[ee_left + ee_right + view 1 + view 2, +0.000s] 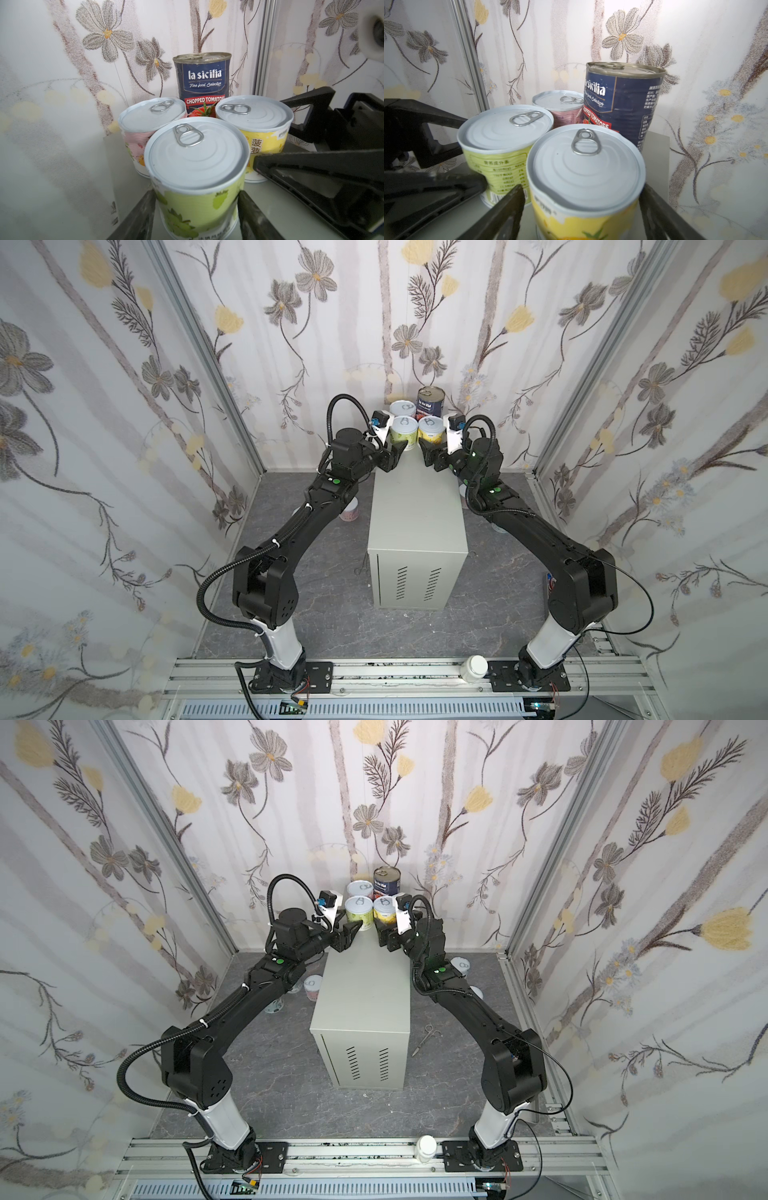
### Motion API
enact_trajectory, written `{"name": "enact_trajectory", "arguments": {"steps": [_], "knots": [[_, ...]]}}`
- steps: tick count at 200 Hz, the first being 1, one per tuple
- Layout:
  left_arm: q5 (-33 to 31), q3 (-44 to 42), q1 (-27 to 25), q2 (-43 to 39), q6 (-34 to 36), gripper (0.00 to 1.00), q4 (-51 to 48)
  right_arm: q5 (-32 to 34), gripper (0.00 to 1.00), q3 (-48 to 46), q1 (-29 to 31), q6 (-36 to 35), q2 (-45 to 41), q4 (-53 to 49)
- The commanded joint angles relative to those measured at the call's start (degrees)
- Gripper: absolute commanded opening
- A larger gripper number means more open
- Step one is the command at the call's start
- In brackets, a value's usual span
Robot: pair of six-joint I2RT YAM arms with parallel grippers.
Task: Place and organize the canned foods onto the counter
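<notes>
**Canned foods clustered at the far end of the counter (415, 514).**

- **Far row:** the pink can (151, 116) stands toward the far left corner. The taller tomato can (203, 79) stands toward the far right corner.
- **Near row:** the green can (197, 166) is on the left and the yellow can (585, 166) on the right, just beside each other.
- **Attitude:** all four stand upright, long axes vertical, pull-tab lids up.

**Grippers.** The left gripper (196, 199) reaches in low from the near left. The green can lies straight ahead of it, between its fingers (143, 212). These appear pressed to the label on both sides, low on the can.

The right gripper (581, 195) mirrors this at the yellow can. Its fingers (512, 203) stand spread, with a thin gap on each side. Each arm is the nearer one to its own can.

**Coming move (judged).** The inner fingers of the two grippers lie close together in front of the seam between the near cans. A pull-back toward the near edge probably has to follow each gripper's own line. Otherwise a finger could drag its can or knock the neighbour.

**Surface and room.** The counter top is smooth grey painted metal. More short cans (311, 986) stand on the dark marbled floor (332, 614) beside the counter, so the task looks under half done. Floral wallpaper (124, 406) closes three sides. A white bottle (473, 668) stands on the front rail (395, 672).
</notes>
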Motion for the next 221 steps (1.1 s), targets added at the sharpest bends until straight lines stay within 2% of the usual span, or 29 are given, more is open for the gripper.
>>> {"name": "enact_trajectory", "arguments": {"steps": [1, 55, 86, 113, 172, 221], "knots": [[-0.7, 0.2, 0.0, 0.3, 0.7, 0.61, -1.8, -1.7, 0.85, -0.4, 0.4, -0.7, 0.0, -2.4], [-0.6, 0.2, 0.0, -0.3, 1.1, 0.63, -2.4, -2.5, 0.85, -0.5, 0.5, -0.7, -0.1, -2.2], [-0.6, -0.5, 0.0, -1.6, 1.1, 0.72, -2.4, -3.7, 0.88, -0.8, 0.4, -1.2, -1.1, -2.1], [-0.8, -1.5, 0.0, -3.0, 1.2, 0.75, -1.4, -4.3, 0.9, -1.8, 0.4, -1.5, -2.6, -2.1], [-2.2, -1.6, 0.2, -5.5, 1.9, 0.77, -1.5, -3.2, 0.97, -5.8, 0.3, -2.6, -9.2, -2.4], [-1.0, -0.4, 0.3, -5.1, 1.2, 0.76, -2.5, -1.3, 0.95, -8.2, -0.3, -2.9, -10.9, -2.3]]}}
